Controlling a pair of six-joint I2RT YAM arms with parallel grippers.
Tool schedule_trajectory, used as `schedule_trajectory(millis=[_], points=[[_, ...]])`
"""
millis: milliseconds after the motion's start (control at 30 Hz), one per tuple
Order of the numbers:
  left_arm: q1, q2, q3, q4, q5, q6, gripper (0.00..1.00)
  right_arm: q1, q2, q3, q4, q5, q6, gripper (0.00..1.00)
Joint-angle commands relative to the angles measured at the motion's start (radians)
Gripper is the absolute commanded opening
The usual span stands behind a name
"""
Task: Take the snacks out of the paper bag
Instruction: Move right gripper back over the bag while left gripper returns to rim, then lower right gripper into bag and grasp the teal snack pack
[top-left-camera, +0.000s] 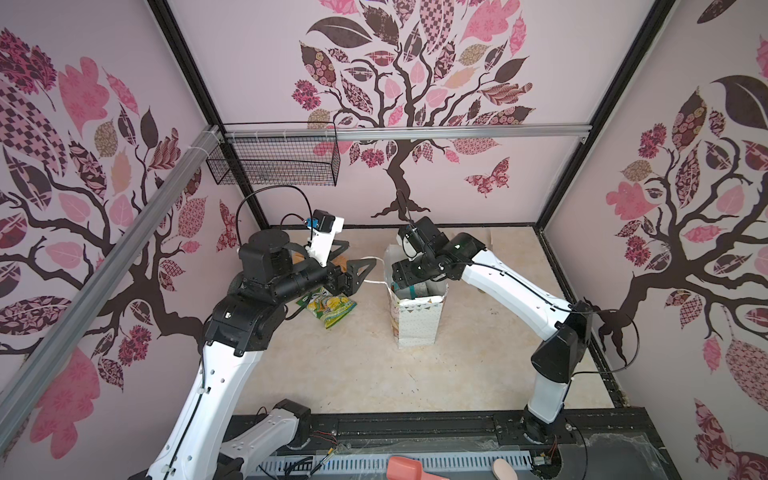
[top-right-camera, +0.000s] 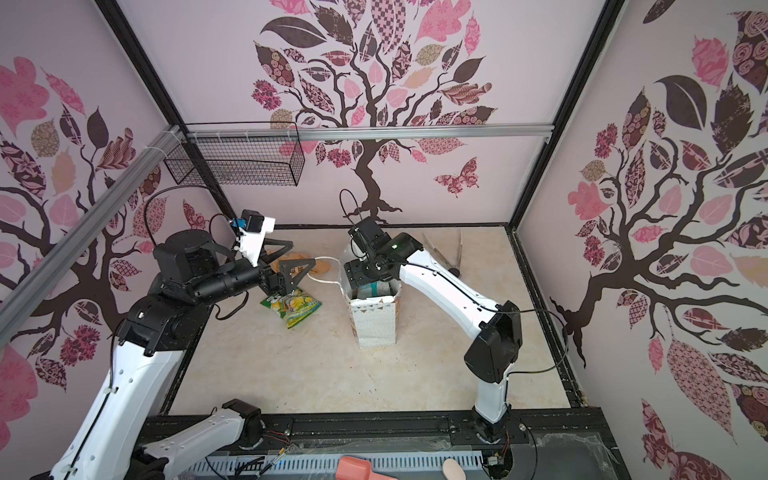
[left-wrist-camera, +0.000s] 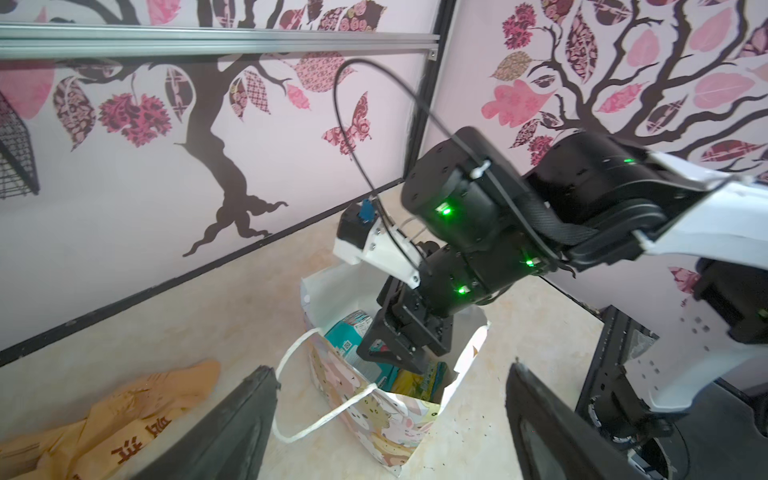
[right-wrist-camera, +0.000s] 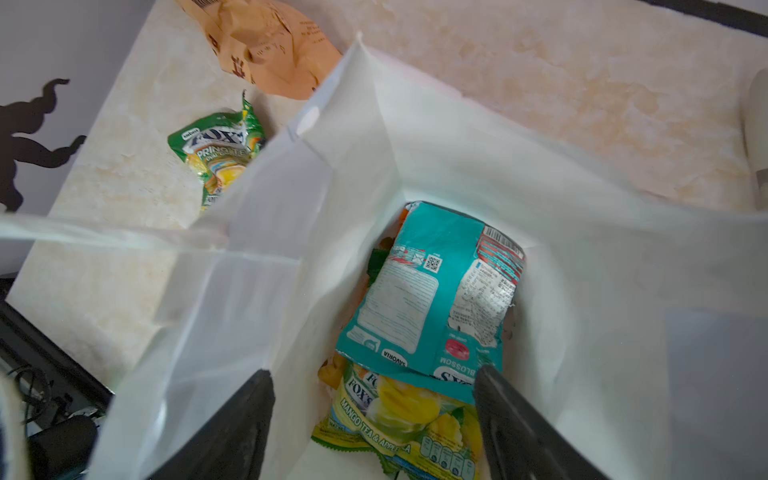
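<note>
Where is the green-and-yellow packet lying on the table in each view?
In a top view: green-and-yellow packet on the table, left of the paper bag.
In a top view: packet, same spot.
Left wrist: not in it.
Right wrist: outside the paper bag wall, partly hidden.
Shared landmark: the paper bag.

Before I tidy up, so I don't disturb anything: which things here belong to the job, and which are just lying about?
Job: bag; teal packet and yellow packet inside it; green packet and tan packet out on the table.
Lying about: wire basket on the wall; pink scoop at the front edge.
</note>
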Motion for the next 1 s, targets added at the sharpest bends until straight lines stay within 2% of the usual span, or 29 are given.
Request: schedule_trajectory(millis=[0,267,967], points=[[-0.062,0.017,0.072,-0.112,-0.010,0.107,0.89,-0.007,0.039,-0.023,0.005,0.019,0.009,0.79],[-0.238,0.072,0.118,-0.197,-0.192,0.185,0.91,-0.015,0.065,-0.091,0.033,0.002,0.006,0.78],[-0.248,0.079,0.099,-0.180,-0.237,0.180,0.92,-0.018,0.196,-0.202,0.064,-0.005,0.007,0.87]])
